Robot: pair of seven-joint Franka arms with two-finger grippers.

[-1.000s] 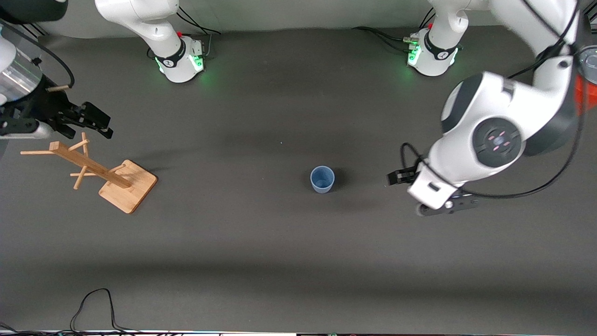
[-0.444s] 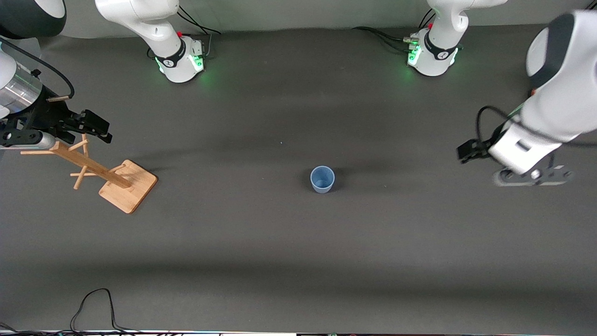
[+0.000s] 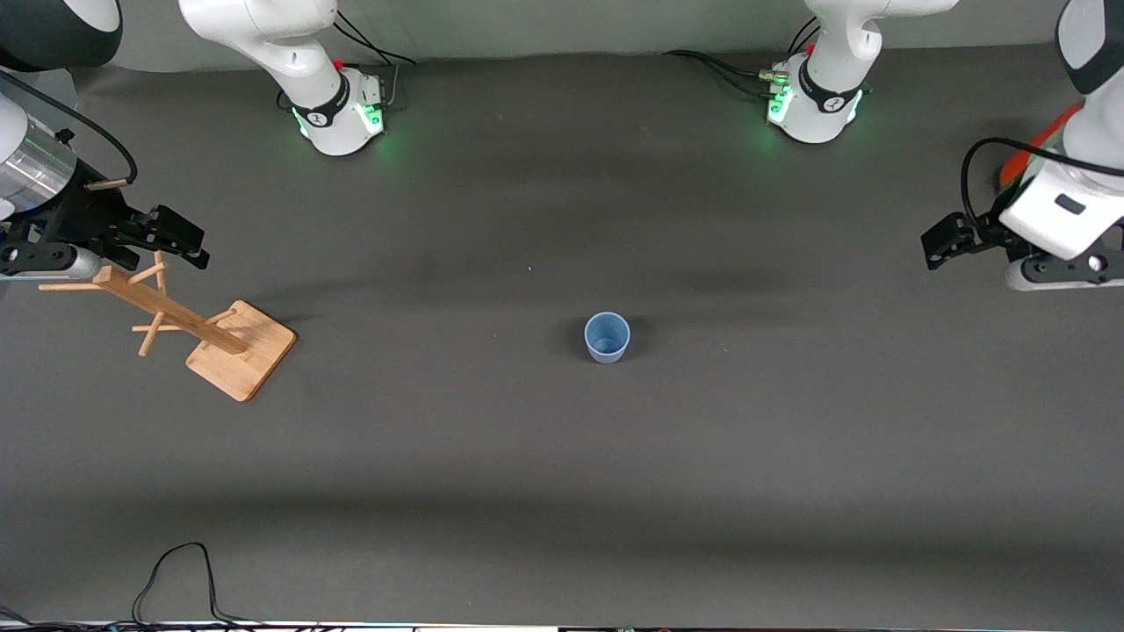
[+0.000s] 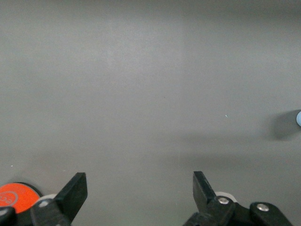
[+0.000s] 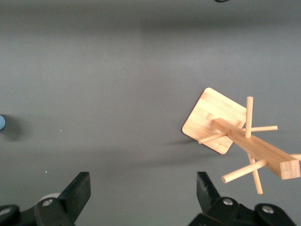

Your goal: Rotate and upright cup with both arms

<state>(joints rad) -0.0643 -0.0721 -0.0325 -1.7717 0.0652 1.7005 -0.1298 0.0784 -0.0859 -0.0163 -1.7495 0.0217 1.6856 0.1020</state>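
Dark grey matting covers our table [image 3: 492, 491], and from the edge nearest the front camera we meet only a loop of black cable [image 3: 176, 575] at the right arm's corner before reaching the cup [image 3: 607, 337], which stands upright and mouth up near the table's middle, holding nothing that we can see. Farther back, toward the right arm's end, the wooden rack [image 3: 176, 318] stands on its base. Our right gripper [image 3: 180, 239] hangs over the rack's top, fingers spread and empty. Our left gripper [image 3: 944, 241] has drifted farther away from the cup over several seconds and is now over the left arm's edge, jaws apart, holding nothing, beside the orange-red can [image 4: 16, 197]. We judge the uprighting done and both arms retiring.
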